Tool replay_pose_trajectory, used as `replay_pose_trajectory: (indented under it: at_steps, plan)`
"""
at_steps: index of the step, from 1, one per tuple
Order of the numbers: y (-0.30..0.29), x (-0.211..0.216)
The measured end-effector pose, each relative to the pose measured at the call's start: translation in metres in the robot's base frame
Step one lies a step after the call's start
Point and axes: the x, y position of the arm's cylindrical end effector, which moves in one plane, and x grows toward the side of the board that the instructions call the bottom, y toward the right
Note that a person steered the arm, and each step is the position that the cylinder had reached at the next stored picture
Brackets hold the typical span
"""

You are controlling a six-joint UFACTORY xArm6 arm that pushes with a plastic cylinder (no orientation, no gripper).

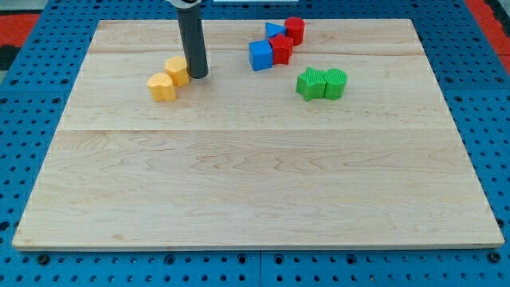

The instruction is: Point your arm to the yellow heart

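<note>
Where my tip (198, 76) rests – yellow heart (162, 86) lies toward view's left, second yellow block (177, 71) between; no jaws fitted.

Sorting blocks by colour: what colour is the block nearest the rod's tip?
Yellow, seen in the camera view.

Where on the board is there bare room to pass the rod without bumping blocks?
The whole lower half of the wooden board below every block is bare, as is the top-left corner. It is crowded along the top: my tip sits beside two yellow blocks, then the red-and-blue cluster and two green blocks.
</note>
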Motion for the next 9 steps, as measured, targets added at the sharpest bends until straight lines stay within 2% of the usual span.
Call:
replay_pose_trajectory:
  at_steps: [6, 9]
  plan:
    - [-0.091, -0.069]
    - [-0.009, -0.054]
